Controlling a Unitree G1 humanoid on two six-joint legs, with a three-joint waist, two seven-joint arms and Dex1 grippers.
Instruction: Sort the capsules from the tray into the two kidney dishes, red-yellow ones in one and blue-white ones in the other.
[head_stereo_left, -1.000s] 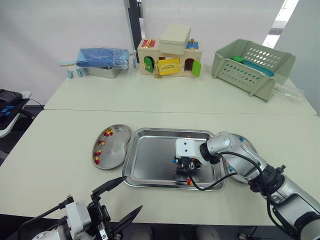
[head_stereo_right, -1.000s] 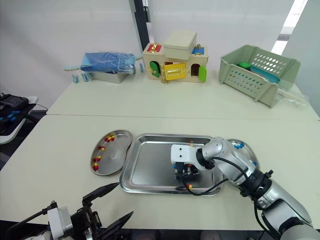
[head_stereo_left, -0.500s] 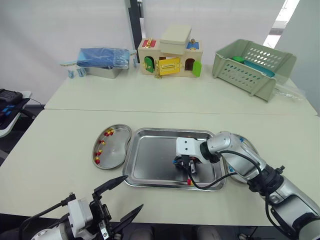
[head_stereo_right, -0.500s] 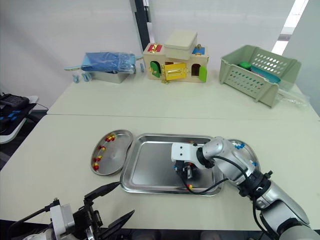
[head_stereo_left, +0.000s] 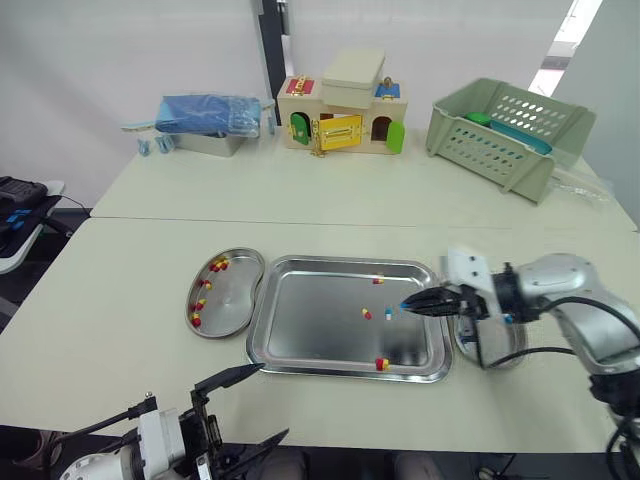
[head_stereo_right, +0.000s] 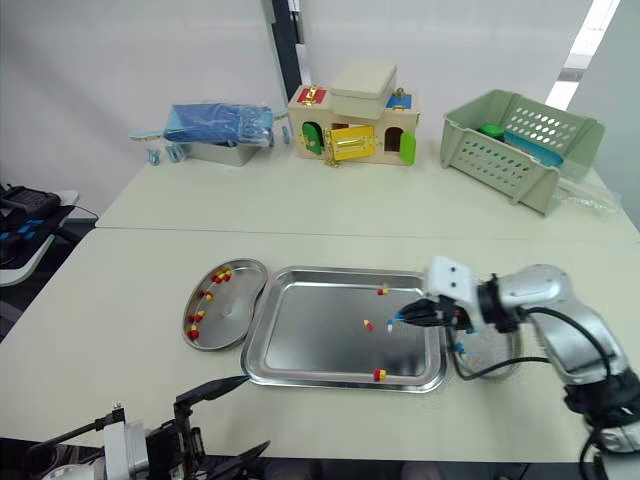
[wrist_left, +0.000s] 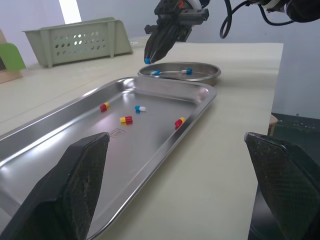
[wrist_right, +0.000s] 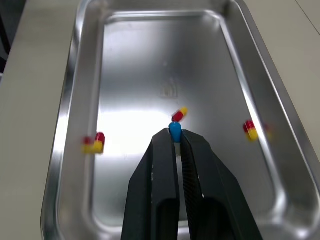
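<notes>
Right gripper (head_stereo_left: 407, 307): fingers clenched on a blue capsule (wrist_right: 175, 129), held above the right end of the tray (head_stereo_left: 300, 345), just left of the right kidney dish (wrist_left: 200, 76), which holds blue-white capsules. Three red-yellow capsules (head_stereo_left: 381, 364) and one blue-white capsule (wrist_left: 140, 108) lie loose in the tray; the left kidney dish (head_stereo_left: 235, 300) holds red-yellow ones. Left gripper (head_stereo_left: 262, 405): fingers spread wide, empty, at the near edge of the desk (head_stereo_left: 120, 300).

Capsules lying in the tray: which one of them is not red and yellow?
The blue-white capsule in the tray, closest to the right tool tip; the other three are red-yellow capsules. The tool itself pinches another, blue-ended capsule.
</notes>
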